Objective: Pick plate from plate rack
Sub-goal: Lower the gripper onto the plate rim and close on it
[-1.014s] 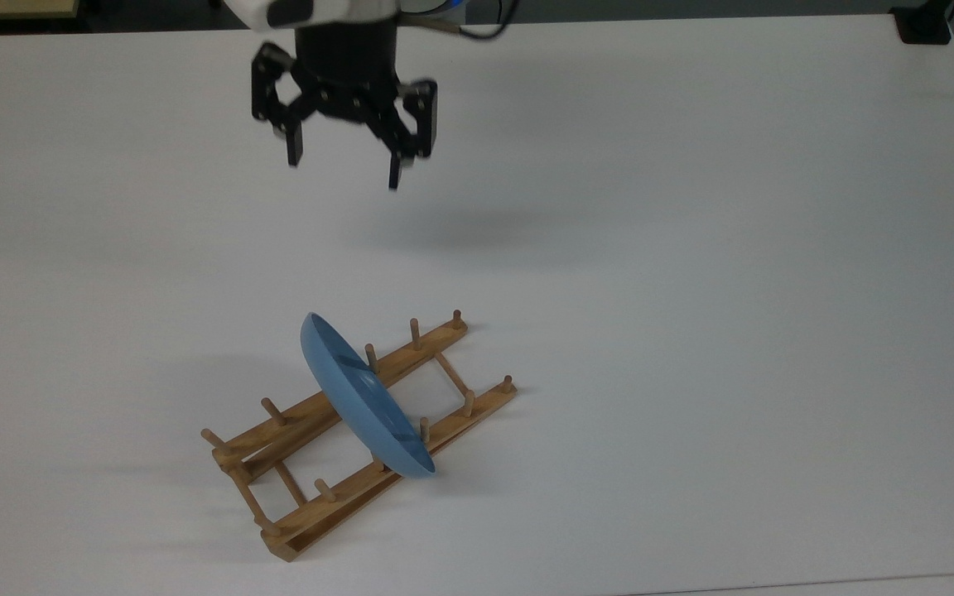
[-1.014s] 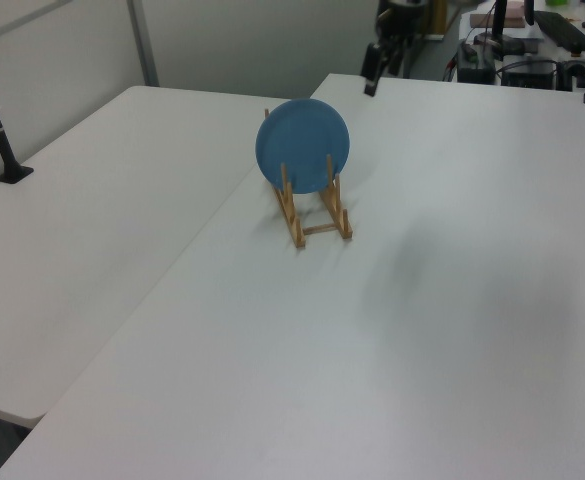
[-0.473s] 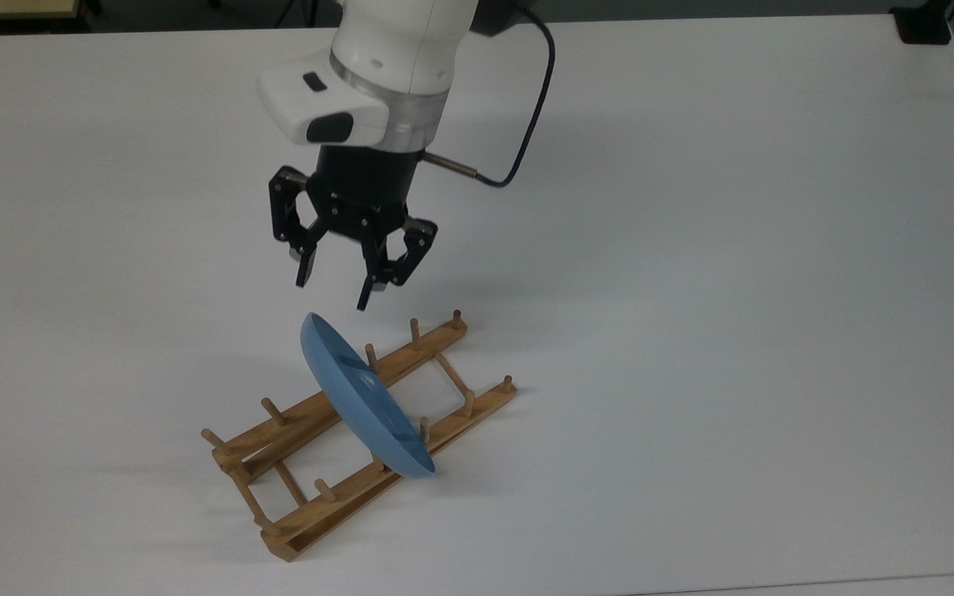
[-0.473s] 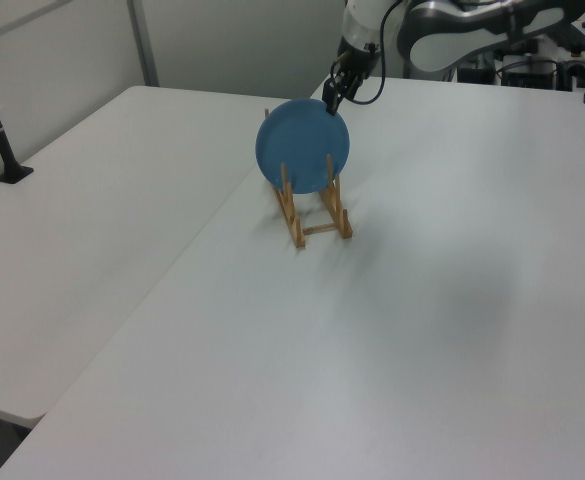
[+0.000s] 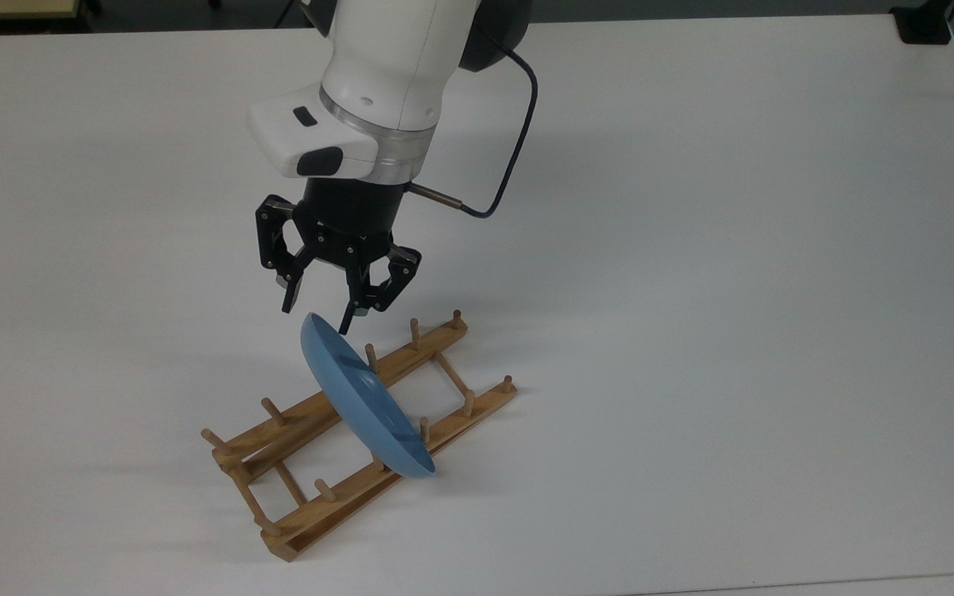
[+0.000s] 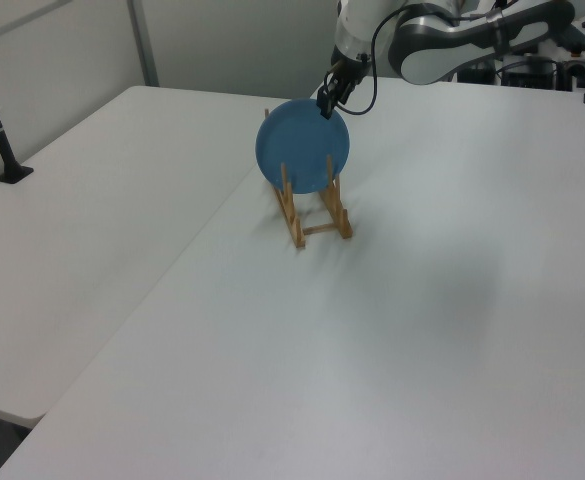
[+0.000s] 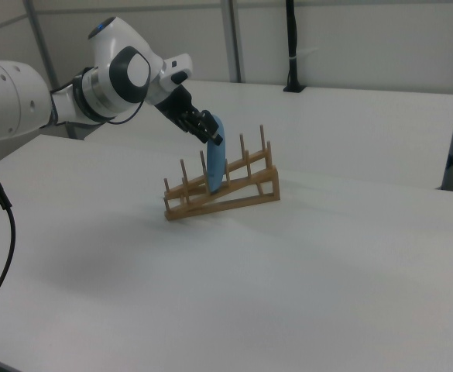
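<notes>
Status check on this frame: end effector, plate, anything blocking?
End effector open, fingers straddling the plate's top edge, not closed. Plate standing on edge between pegs of the plate rack. Nothing in the way.

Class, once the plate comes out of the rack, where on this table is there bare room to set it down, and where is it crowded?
The table is bare in the top view's whole right half beyond the rack, and along the top view's left edge. It is crowded at the plate, where the open gripper hangs at its top rim.
</notes>
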